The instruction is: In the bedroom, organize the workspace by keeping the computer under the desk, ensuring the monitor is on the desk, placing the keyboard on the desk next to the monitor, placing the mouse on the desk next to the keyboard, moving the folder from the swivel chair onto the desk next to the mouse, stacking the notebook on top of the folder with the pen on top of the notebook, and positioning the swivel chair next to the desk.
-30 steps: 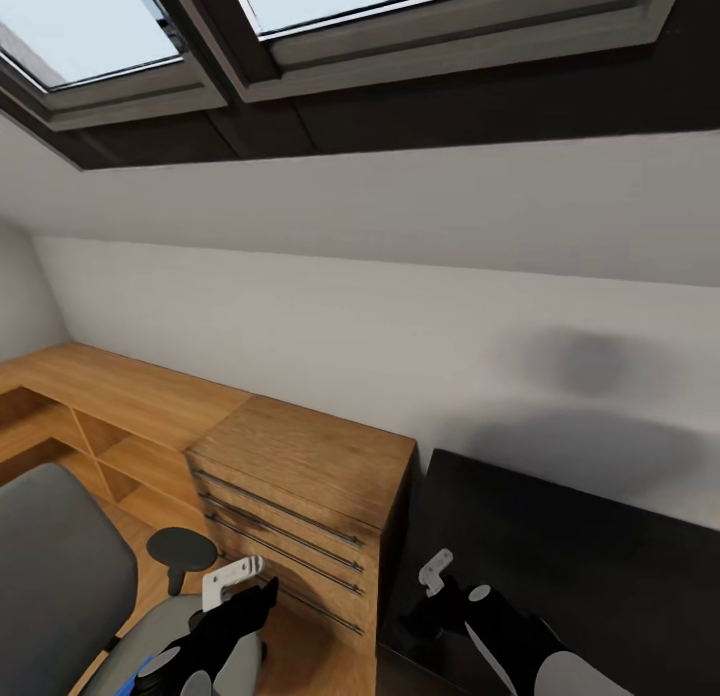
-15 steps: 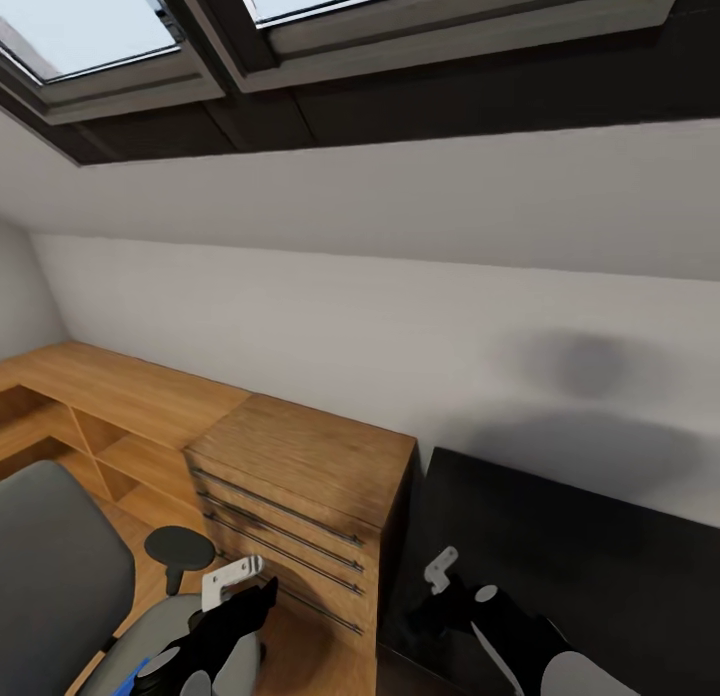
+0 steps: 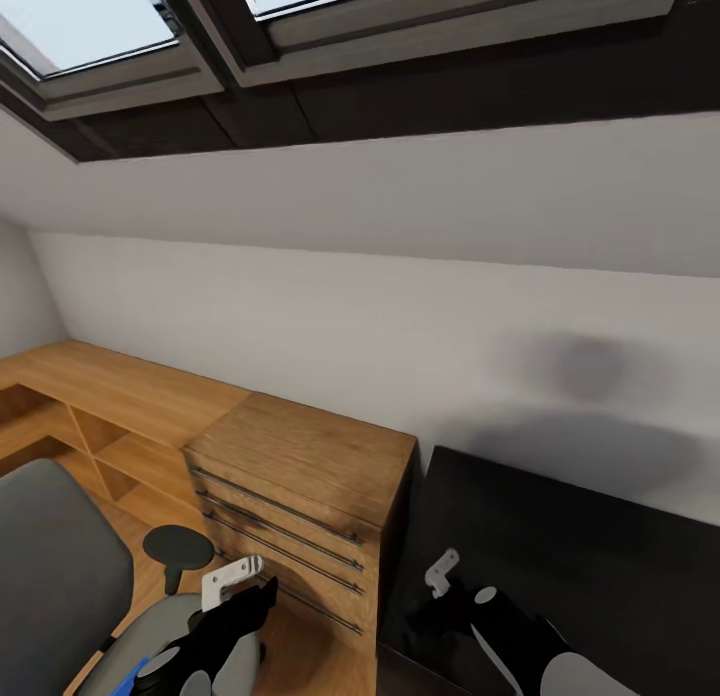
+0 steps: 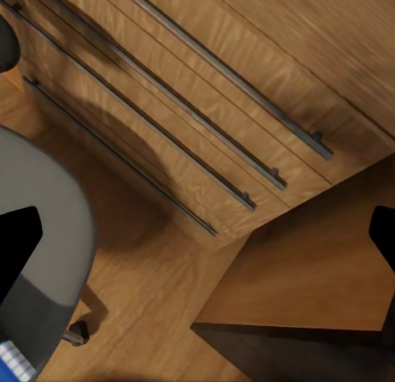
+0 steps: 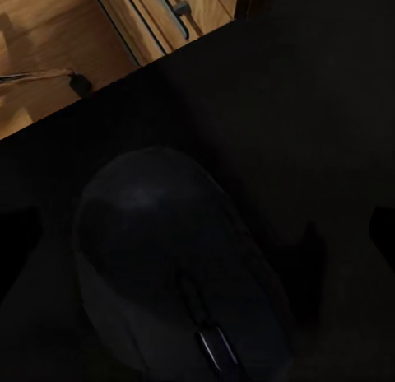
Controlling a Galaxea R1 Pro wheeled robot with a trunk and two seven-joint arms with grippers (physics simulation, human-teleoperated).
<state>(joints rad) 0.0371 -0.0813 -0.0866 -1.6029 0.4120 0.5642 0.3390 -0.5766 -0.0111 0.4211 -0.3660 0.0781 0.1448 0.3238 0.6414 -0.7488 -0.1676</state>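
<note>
A small black mouse [image 5: 181, 267] lies on the glossy black desk [image 3: 560, 546], straight below my right gripper [image 3: 428, 608]. That gripper is open, its dark fingers standing wide to either side of the mouse without touching it. My left gripper [image 3: 260, 594] is open and empty, hovering over the wooden floor between the drawer unit and the grey swivel chair [image 3: 50, 566]. A corner of the bright blue folder [image 4: 10, 367] shows on the chair seat [image 4: 41, 234]. Computer, monitor, keyboard, notebook and pen are out of view.
A light wooden drawer unit [image 3: 300, 486] with long metal handles stands against the desk's left end. Low wooden shelving [image 3: 110, 406] runs along the wall to the left. Skylights [image 3: 90, 26] sit in the sloped ceiling. A chair castor [image 4: 76, 333] rests on the wooden floor.
The whole picture has shifted very slightly, so the camera moved. Both arms hold nearly the same pose, and nothing was taken or let go.
</note>
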